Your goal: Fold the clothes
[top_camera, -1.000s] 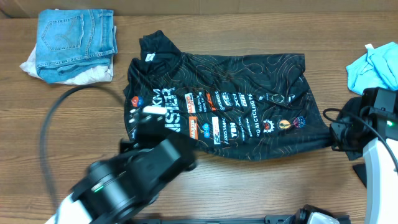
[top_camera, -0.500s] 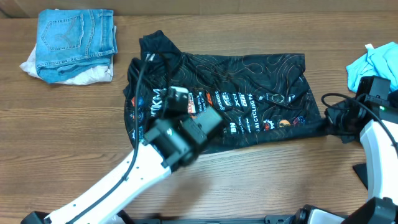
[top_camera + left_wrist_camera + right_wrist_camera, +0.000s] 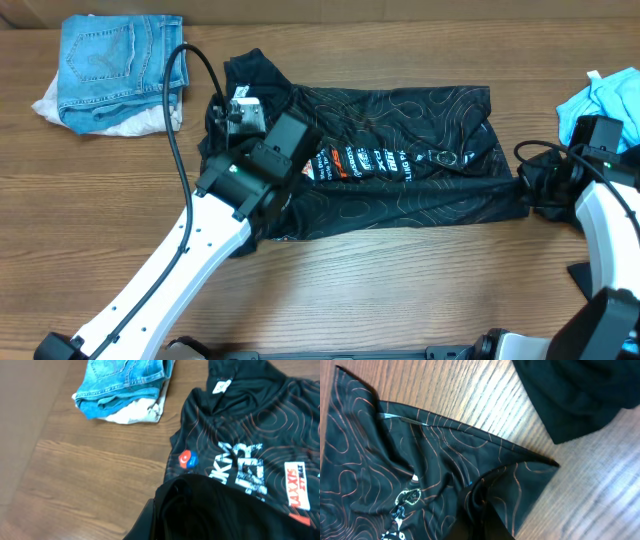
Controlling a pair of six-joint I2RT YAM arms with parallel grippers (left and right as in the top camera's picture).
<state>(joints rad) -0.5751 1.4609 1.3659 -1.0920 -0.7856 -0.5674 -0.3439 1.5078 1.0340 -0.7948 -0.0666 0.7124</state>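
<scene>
The black jersey (image 3: 400, 190) lies in the middle of the tabletop (image 3: 400, 290). Its near edge is folded up over some of the letters. The left gripper (image 3: 228, 135) is pinched tight on a bunch of the jersey at its left side. The right gripper (image 3: 537, 195) is pinched tight on the jersey's right corner, near the right edge. Folded jeans (image 3: 122, 55) sit at the far left corner.

Hidden, cropped
Left arm (image 3: 190, 260) covers part of the jersey (image 3: 420, 205) lettering; teal cloth (image 3: 605, 105) cut by the edge; logos too small to read.
</scene>
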